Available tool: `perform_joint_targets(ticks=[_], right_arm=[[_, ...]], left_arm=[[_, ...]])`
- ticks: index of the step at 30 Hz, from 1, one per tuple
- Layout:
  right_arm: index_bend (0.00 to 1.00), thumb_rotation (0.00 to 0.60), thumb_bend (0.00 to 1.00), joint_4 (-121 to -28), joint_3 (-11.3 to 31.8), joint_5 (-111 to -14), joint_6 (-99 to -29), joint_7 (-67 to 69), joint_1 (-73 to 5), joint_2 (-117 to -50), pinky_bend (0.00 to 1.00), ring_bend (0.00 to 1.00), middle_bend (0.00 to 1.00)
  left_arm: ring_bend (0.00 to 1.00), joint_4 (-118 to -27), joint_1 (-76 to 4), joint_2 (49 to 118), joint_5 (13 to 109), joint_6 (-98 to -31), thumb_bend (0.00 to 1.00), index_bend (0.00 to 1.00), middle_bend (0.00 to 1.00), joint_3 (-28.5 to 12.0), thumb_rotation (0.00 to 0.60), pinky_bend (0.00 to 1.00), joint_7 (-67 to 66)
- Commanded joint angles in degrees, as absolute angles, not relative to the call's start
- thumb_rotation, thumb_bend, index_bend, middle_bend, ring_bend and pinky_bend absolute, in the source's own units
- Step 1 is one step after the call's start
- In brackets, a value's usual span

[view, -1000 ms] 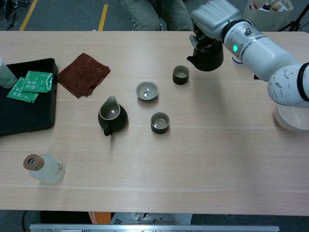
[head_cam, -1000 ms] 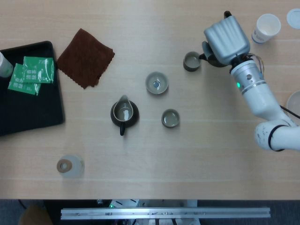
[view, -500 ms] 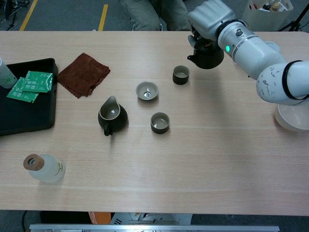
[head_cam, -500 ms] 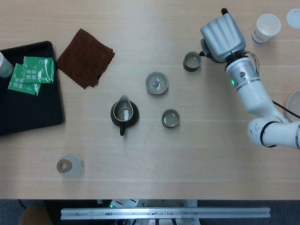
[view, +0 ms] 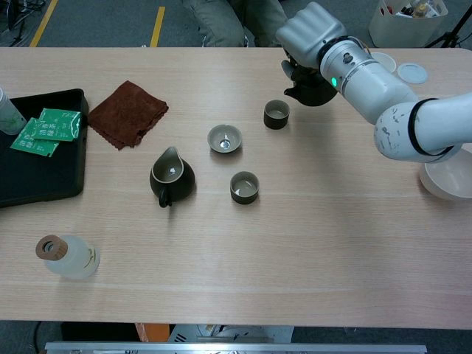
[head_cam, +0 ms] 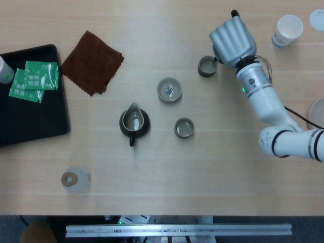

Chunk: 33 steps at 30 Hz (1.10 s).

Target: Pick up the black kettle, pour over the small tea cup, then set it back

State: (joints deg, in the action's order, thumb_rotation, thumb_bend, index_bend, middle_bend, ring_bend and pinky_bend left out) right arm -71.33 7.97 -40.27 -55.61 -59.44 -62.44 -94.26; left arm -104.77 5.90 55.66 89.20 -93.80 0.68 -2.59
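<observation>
Brown cloth (head_cam: 92,62), pitcher (head_cam: 134,123) and two cups (head_cam: 169,89) sit left of the small tea cup (head_cam: 206,66).

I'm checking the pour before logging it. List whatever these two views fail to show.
- Black kettle: head view hides it under the right robot hand; chest view shows only its lower body and spout.
- Any stream into the small tea cup: too fine to tell.
- Left robot hand: in neither view.
- White bowl: cut by the right edge in both views.
- Green packets on the black tray: print too small.

Bare table (view: 310,221) lies right of the clustered cups (view: 244,186).
</observation>
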Motion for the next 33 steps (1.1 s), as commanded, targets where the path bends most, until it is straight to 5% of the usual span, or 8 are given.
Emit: perform_joint_targets(ticks=[1, 33], right_arm=[[0.87, 0.407, 0.51, -70.72, 7.95, -39.99, -55.51, -60.36, -62.96, -94.91, 0.32, 0.74, 0.87], [0.86, 0.408, 0.51, -67.41, 7.33, -38.36, -55.9, -67.2, -64.38, -97.62, 0.3, 0.74, 0.87]], left_arm=[[0.03, -104.8, 5.94, 55.66, 89.22, -93.87, 0.36, 0.16, 0.1, 0.69, 0.6, 0.05, -2.63], [0.03, -104.08, 6.15, 55.93, 88.87, -94.16, 0.36, 0.16, 0.1, 0.66, 0.6, 0.05, -2.0]])
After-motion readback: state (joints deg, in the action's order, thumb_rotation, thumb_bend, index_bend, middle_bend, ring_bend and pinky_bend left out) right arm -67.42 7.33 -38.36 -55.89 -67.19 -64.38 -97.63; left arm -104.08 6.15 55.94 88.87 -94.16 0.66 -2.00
